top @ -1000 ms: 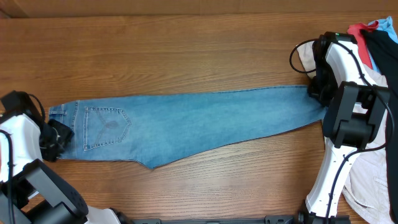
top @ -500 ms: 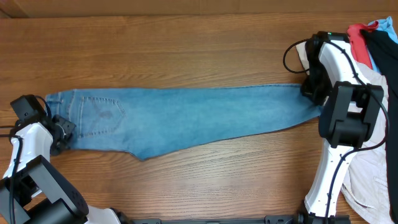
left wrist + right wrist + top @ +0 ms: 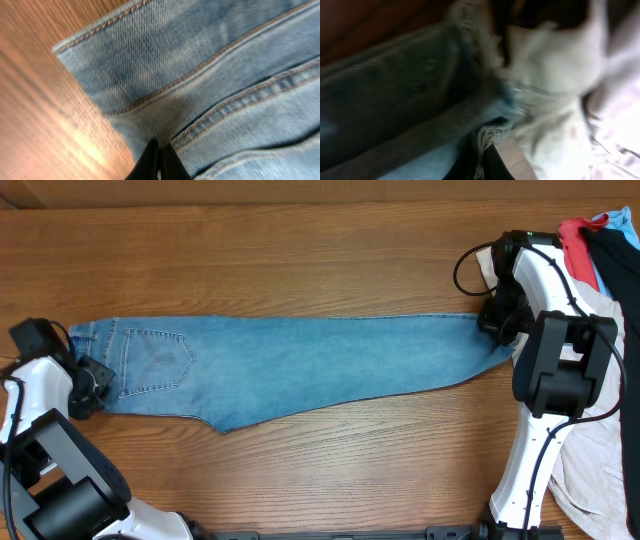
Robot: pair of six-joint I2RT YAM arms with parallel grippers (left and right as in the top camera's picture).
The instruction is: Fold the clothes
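Jeans (image 3: 300,365) lie flat because my left gripper (image 3: 157,162) pinches the waistband (image 3: 92,365) and my right gripper (image 3: 480,157) pinches the frayed hem (image 3: 487,132), pulling them taut for folding.

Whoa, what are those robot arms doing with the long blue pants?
They're folding clothes. The jeans lie stretched flat across the wooden table. The left pincer pinches the waistband end, and the right pincer pinches the frayed leg hem. The jeans are already folded lengthwise. A beige garment sits heaped by the right arm.
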